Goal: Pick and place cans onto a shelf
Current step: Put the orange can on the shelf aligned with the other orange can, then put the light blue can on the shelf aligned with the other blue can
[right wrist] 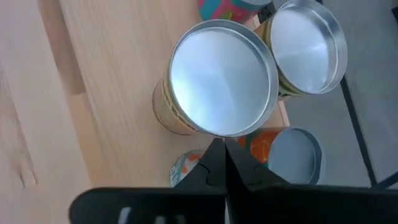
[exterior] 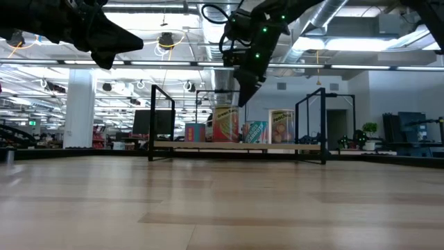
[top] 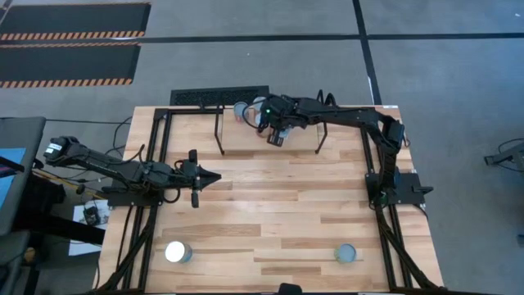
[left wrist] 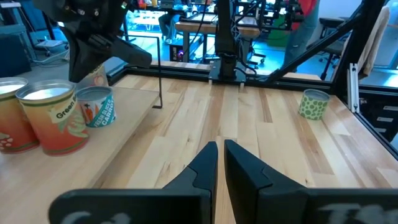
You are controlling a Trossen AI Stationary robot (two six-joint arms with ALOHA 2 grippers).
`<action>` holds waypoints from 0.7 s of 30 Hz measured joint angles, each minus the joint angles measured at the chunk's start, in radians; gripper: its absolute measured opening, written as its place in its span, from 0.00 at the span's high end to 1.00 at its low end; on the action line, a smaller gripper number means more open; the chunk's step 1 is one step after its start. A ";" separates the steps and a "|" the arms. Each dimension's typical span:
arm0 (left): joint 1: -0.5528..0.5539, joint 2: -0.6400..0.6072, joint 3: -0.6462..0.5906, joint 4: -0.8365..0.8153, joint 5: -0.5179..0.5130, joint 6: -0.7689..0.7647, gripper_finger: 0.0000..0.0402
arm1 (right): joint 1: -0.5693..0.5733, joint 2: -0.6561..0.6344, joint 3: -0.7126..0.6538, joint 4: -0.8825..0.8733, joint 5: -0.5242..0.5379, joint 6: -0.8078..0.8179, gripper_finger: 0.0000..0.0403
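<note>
Plank tabletop (top: 278,205); both hands pressed together: right hand (top: 276,136) over shelf (top: 246,139).

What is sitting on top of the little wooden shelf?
Cans stand on the shelf, grouped at its far left end. The right wrist view shows a tan can with neighbours around it. From above, the right gripper covers most of them, so an exact count is hidden.

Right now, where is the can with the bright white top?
In the high view, the white-topped can stands on the table's near edge, left side, below the left pincer and far from the shelf.
</note>
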 joint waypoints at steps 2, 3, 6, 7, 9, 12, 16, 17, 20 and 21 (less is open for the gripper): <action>0.000 0.000 0.000 0.000 0.000 0.000 0.96 | 0.000 0.000 0.000 0.010 -0.005 0.001 0.98; 0.000 0.000 0.000 0.000 0.000 0.000 0.96 | -0.001 0.000 0.000 0.013 -0.005 0.001 0.98; 0.000 0.000 0.000 0.000 0.000 0.000 0.96 | -0.001 0.000 0.000 0.028 -0.006 0.001 0.98; 0.000 0.000 0.000 0.000 0.000 0.000 0.96 | -0.001 0.000 0.000 0.035 -0.006 0.001 0.97; 0.000 0.000 0.000 0.000 0.000 0.000 0.96 | -0.001 0.000 0.000 0.049 -0.006 -0.006 0.97; 0.000 0.000 0.000 0.000 0.000 0.000 0.96 | 0.004 -0.005 0.000 0.058 -0.005 -0.024 0.98; 0.000 0.000 0.000 0.000 0.000 0.000 0.96 | 0.036 -0.074 -0.001 0.062 0.002 -0.058 0.99; 0.000 0.000 0.000 0.000 0.000 0.000 0.96 | 0.049 -0.095 -0.001 0.062 0.001 -0.066 0.99; 0.000 0.000 0.000 -0.011 0.018 0.000 0.96 | 0.095 -0.143 -0.016 0.102 -0.012 -0.093 0.99; 0.000 0.000 0.000 -0.013 0.029 -0.001 0.96 | 0.111 -0.163 -0.041 0.143 -0.023 -0.102 0.99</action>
